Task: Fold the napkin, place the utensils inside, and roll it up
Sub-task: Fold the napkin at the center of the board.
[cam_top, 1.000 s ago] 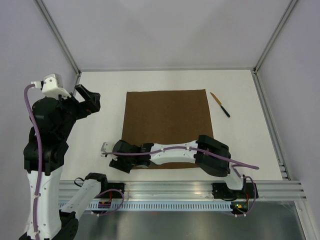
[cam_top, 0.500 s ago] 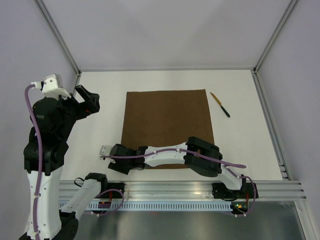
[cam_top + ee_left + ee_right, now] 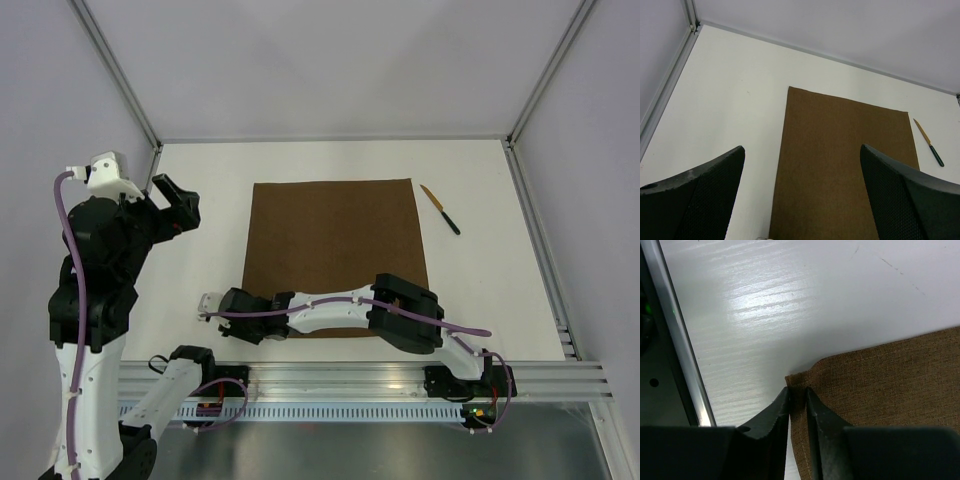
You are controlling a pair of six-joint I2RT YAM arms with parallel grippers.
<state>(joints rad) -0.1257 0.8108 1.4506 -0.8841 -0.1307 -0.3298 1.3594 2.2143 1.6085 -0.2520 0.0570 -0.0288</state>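
Observation:
The dark-brown napkin lies flat and unfolded on the white table. My right gripper is down at its near-left corner. In the right wrist view the two jaws of that gripper stand almost together, pinching the slightly lifted corner of the napkin. The utensil, with an orange blade and a black handle, lies on the table just right of the napkin's far-right corner. My left gripper hangs raised at the left, wide open and holding nothing. Its wrist view looks down at the napkin and the utensil.
An aluminium rail runs along the near table edge, and it also appears as the rail close to the pinched corner. Frame posts and pale walls close in the left, right and far sides.
My right gripper has sunk onto the napkin's near-left corner, its jaws closing on the cloth. The left arm has barely shifted.

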